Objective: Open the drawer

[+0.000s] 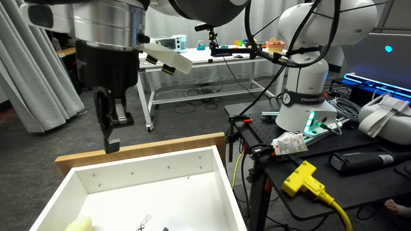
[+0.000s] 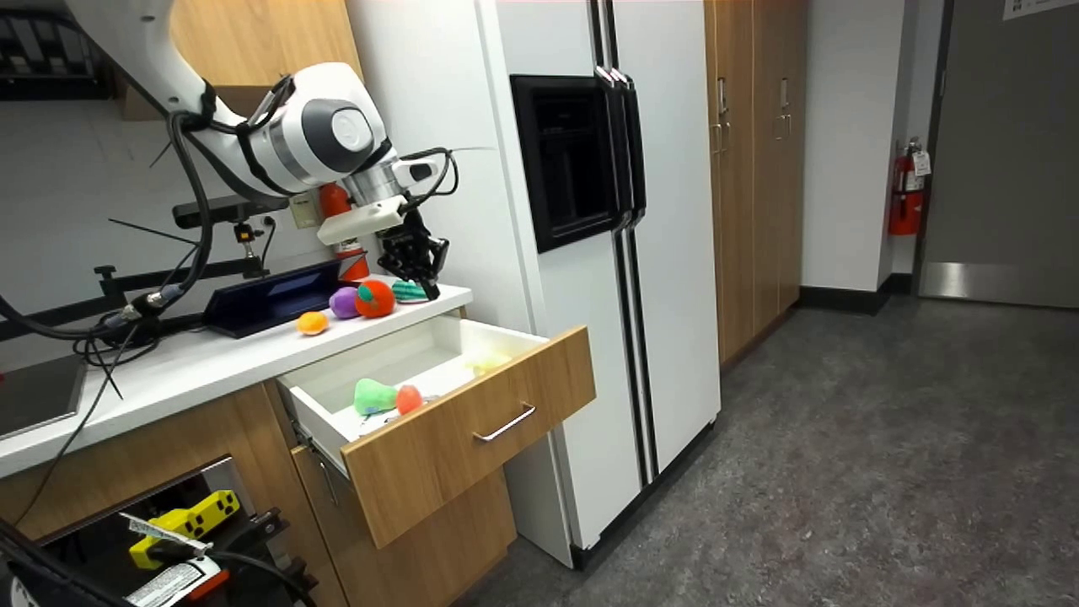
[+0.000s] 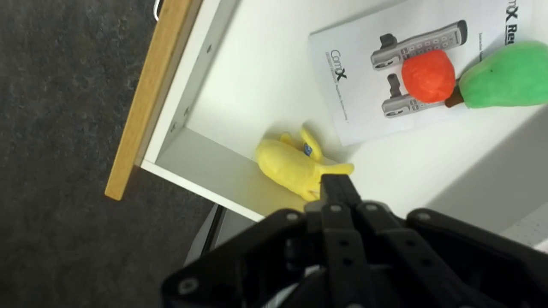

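Observation:
The drawer stands pulled out from the counter cabinet, with white inner walls [image 1: 151, 170] and a tan wooden front [image 2: 472, 438]. Its silver handle [image 2: 504, 423] is on the outside of the front. The drawer's wooden front edge also shows in the wrist view [image 3: 147, 90]. My gripper [image 3: 338, 179] is shut with its fingertips together and nothing between them. It hangs above the drawer, apart from it and away from the handle, in both exterior views [image 1: 111, 147] [image 2: 432, 291]. In the wrist view the fingertips overlap a yellow plush toy [image 3: 287, 164] in the drawer.
The drawer also holds a green pear toy [image 3: 505, 77], a red toy [image 3: 428, 76] and a printed sheet [image 3: 342, 102]. Toy fruits [image 2: 375, 298] and a dark laptop-like object [image 2: 270, 299] lie on the white counter [image 2: 194, 384]. A white refrigerator [image 2: 582, 320] stands beside the drawer.

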